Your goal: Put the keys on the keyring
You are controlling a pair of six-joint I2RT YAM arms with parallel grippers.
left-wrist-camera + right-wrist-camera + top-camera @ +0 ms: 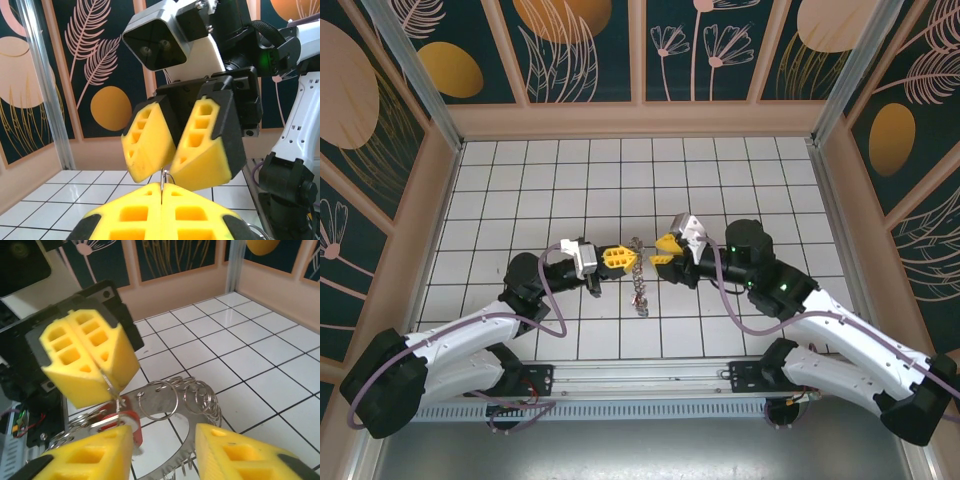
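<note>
The keyring [639, 275] hangs off the floor between my two grippers, seen edge-on from above. In the right wrist view it is a flat grey ring [158, 401] with several small wire split rings along its rim. My left gripper [617, 258] is shut on one of those thin wire rings [164, 181], its yellow pads pressed together [162, 192]. A red-headed key [134, 426] hangs beside that held wire; whether it is threaded on I cannot tell. My right gripper [165, 440] is open, its pads clear of the keyring, and faces the left gripper [85, 357].
White tiled floor [720, 190] lies under both arms, enclosed by low wooden walls with dark leaf-pattern panels [580, 50]. A metal rail [650, 380] runs along the near edge by the arm bases.
</note>
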